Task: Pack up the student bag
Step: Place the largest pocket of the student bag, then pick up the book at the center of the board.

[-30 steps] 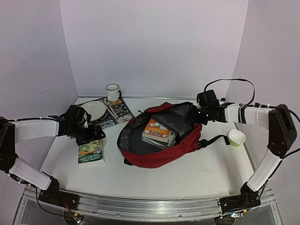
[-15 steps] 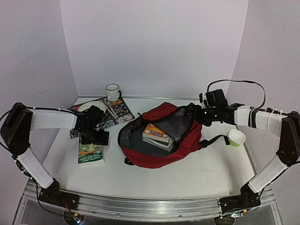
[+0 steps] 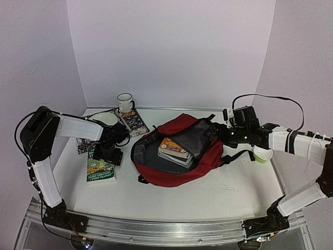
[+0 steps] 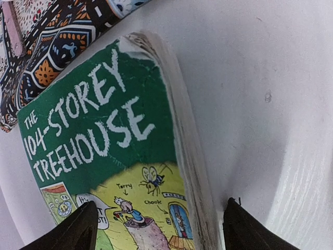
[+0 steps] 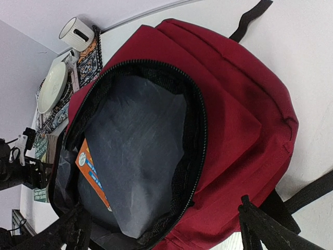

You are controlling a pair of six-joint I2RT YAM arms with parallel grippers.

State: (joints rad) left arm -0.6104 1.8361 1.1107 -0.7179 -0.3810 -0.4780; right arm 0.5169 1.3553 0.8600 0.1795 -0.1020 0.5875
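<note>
The student bag (image 3: pixel 179 156), dark red with grey lining, lies unzipped in the middle of the table, and orange-covered books (image 3: pixel 176 147) are stacked inside it. A green book (image 3: pixel 100 169), "The 104-Storey Treehouse" (image 4: pixel 99 130), lies flat to its left. My left gripper (image 3: pixel 108 152) hangs low over that book's far end, open. One fingertip is above the cover and the other above the table, with the page edge between them (image 4: pixel 161 232). At the bag's right rim my right gripper (image 3: pixel 221 133) is open, looking into the bag (image 5: pixel 244 104) and holding nothing (image 5: pixel 166 229).
A white mug (image 3: pixel 124 102), a plate (image 3: pixel 106 119) and a patterned cloth (image 3: pixel 135 122) sit at the back left, close behind the left gripper. A green cup (image 3: pixel 263 153) stands right of the bag, under the right forearm. A black strap (image 3: pixel 239 154) trails toward it.
The right gripper opened, let go of the bag's flap and drew back to the right. The left gripper swung right and down onto the green book's far end, its jaws narrowing slightly.
</note>
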